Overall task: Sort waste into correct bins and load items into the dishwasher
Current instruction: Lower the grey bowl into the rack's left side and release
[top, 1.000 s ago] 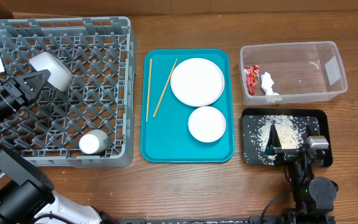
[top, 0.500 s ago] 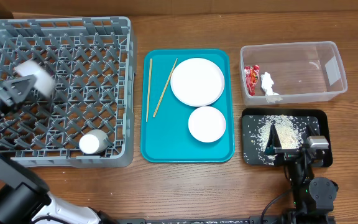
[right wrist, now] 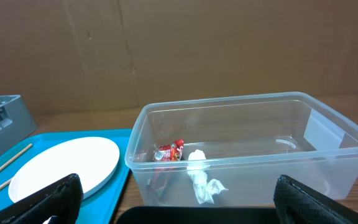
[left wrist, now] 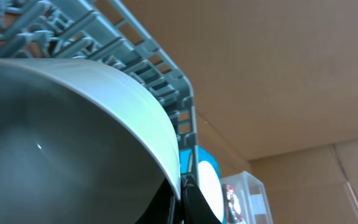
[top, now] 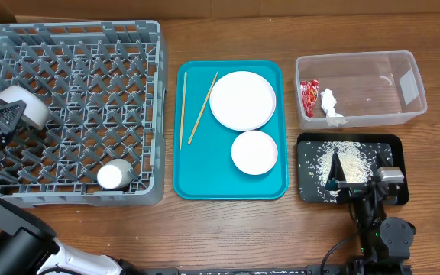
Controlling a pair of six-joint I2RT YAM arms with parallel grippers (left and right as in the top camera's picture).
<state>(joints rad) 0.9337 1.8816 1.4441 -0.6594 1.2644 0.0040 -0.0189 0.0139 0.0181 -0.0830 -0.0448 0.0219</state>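
My left gripper (top: 8, 120) is shut on the rim of the white bowl (top: 23, 108) and holds it over the left edge of the grey dish rack (top: 90, 46). In the left wrist view the bowl (left wrist: 73, 124) fills the lower left of the frame, pinched at its rim by my left gripper (left wrist: 183, 190). A small cup (top: 114, 176) stands in the rack. The large plate (top: 242, 100), smaller dish (top: 254, 152) and chopsticks (top: 183, 111) lie on the teal tray. The red wrapper (top: 308, 95) and tissue (top: 331, 103) lie in the clear tub (top: 388, 65). Rice (top: 342, 162) lies in the black tray (top: 392, 145). My right gripper (top: 351, 177) is open and empty over the black tray.
The teal serving tray (top: 205, 172) sits between rack and tub. In the right wrist view the tub (right wrist: 260, 118) stands just ahead, with the wrapper (right wrist: 169, 151), tissue (right wrist: 201, 177) and plate (right wrist: 67, 165) to the left. A brown cardboard wall stands behind the table.
My left gripper has carried the bowl leftward and a little toward the front, from the rack's upper left part to its left edge. The right arm has not moved.
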